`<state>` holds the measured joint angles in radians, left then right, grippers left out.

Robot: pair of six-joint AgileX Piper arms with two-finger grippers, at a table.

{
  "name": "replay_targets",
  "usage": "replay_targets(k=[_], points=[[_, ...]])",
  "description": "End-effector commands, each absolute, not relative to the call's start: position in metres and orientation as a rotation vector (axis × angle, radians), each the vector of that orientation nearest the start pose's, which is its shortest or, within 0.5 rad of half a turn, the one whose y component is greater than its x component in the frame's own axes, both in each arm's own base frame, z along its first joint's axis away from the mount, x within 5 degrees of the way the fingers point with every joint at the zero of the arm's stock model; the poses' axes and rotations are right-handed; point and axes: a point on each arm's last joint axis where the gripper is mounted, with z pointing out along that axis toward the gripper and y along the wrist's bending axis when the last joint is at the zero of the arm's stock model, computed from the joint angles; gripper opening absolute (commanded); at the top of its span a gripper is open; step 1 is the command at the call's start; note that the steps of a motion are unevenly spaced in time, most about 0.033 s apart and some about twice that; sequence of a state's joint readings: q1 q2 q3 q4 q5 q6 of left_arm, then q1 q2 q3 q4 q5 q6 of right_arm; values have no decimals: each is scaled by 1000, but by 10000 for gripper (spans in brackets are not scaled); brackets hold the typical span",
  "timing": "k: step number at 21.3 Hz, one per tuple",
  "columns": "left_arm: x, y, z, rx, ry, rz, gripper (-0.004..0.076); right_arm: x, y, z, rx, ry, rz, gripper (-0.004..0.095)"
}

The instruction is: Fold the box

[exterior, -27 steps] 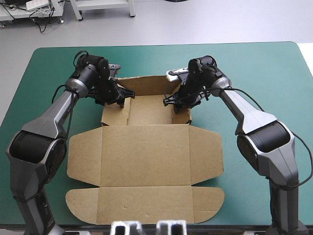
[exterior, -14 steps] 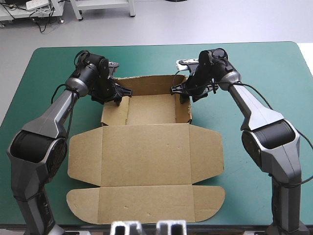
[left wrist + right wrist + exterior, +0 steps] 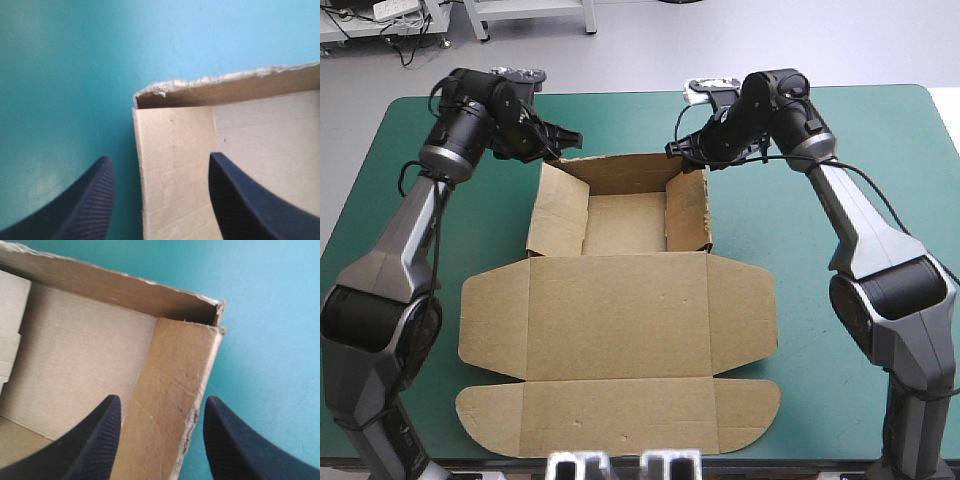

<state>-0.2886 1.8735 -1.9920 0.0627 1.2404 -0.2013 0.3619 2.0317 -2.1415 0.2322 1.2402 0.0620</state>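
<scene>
Box (image 3: pixel 620 290) centred on table (image 3: pixel 880 150): tray walls up, lid flat toward near edge. Left gripper (image 3: pixel 160 157) and right gripper (image 3: pixel 163 398) both spread open, each straddling a far corner's side wall, apparently clear of it; both drawing back up and away from the tucked walls

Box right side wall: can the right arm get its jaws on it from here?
Probably yes. The right gripper hangs over the far right corner of the box, jaws open, one on each side of the right side wall. Nothing covers that edge.
</scene>
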Motion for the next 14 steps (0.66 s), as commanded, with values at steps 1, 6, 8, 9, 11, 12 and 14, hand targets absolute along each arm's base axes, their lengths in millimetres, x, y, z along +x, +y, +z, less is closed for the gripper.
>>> replay_targets(k=[1,6,8,9,11,12,14], points=[[345,-98,445,123,2461,-144,398,378,162,419,-386,2452,484,477],[245,-71,531,209,2178,-194,398,361,156,443,-354,2402,510,477],[207,-60,549,205,2102,-205,398,363,157,439,-354,2413,507,477],[166,-49,559,202,2037,-229,398,366,157,430,-356,2443,494,477],[112,-33,557,201,1982,-243,398,372,157,409,-358,2511,449,477],[83,-24,549,198,1959,-246,398,375,158,397,-358,2550,433,477],[39,-9,524,187,1930,-223,398,380,159,379,-358,2607,423,477]])
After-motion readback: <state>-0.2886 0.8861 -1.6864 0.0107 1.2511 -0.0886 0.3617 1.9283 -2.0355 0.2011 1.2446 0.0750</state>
